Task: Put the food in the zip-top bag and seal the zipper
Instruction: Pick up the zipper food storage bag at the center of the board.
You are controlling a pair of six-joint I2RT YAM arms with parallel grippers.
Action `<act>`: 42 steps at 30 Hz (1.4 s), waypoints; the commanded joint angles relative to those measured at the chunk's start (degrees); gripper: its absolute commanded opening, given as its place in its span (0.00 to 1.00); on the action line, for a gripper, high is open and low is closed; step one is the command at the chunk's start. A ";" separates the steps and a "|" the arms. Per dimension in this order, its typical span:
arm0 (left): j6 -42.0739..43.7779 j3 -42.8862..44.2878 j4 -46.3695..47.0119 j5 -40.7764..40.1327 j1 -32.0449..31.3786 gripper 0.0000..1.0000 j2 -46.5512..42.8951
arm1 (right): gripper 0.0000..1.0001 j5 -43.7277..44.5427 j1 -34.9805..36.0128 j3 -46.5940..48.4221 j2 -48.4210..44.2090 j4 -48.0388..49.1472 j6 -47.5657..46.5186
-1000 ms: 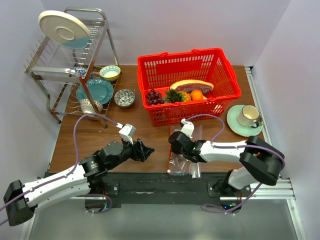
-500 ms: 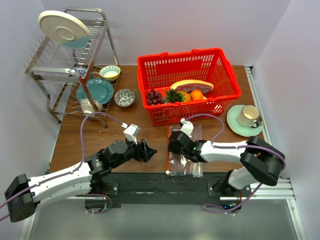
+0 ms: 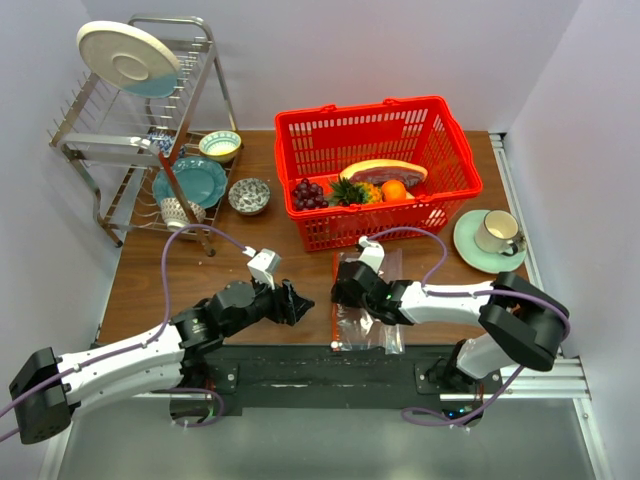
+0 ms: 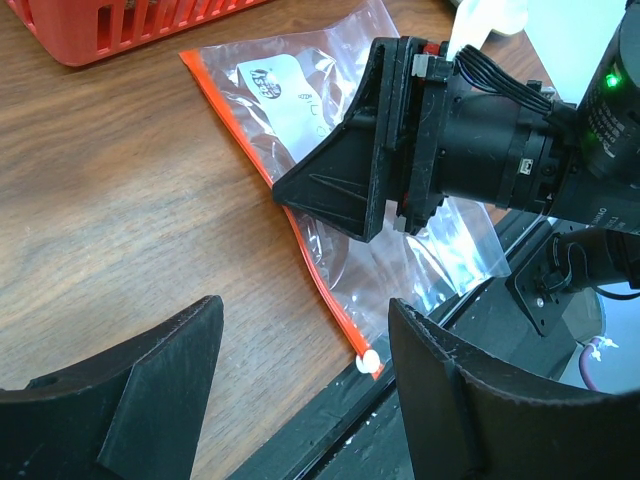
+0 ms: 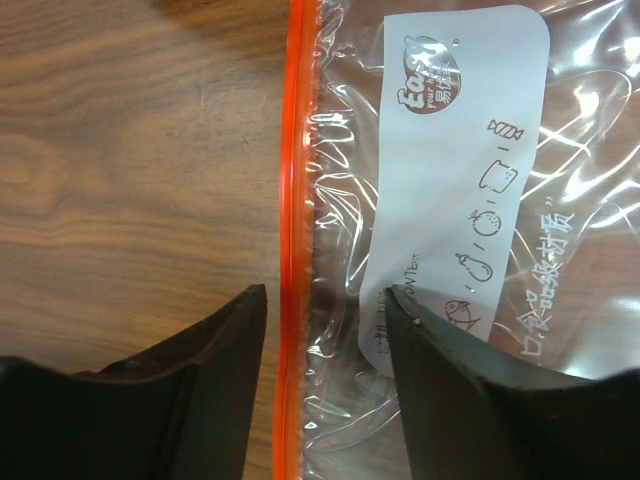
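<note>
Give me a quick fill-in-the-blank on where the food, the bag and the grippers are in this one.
The pineapple and grape bunch lie in the red ____.
The zip-top bag lies flat on the ____.
The right gripper has open jaws straddling the bag's red-orange ____.
The left gripper is open and holds ____.
Missing words: basket, table, zipper, nothing.

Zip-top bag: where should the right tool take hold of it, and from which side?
Pinch the zipper strip along the edge of the zip-top bag that faces the left arm, coming down at a slant from the right. The bag lies flat on the table, and the right tool straddles that likely stiffer strip, jaws open.
</note>
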 commanded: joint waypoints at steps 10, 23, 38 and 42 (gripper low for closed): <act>-0.37 0.43 3.04 -0.19 0.24 0.72 -0.16 | 0.42 -1.86 -0.54 -1.61 2.30 -3.69 -0.16; -0.28 0.34 3.13 -0.19 0.15 0.72 0.28 | 0.23 -2.39 -0.63 -1.35 3.35 -3.61 -0.59; -0.72 -0.71 7.43 2.97 0.15 0.72 5.80 | 0.00 -3.09 -0.63 -2.05 0.81 -3.08 -1.12; -1.42 -1.85 10.60 3.86 0.24 0.72 9.41 | 0.00 -3.18 -0.72 -2.66 -0.51 -2.82 -1.39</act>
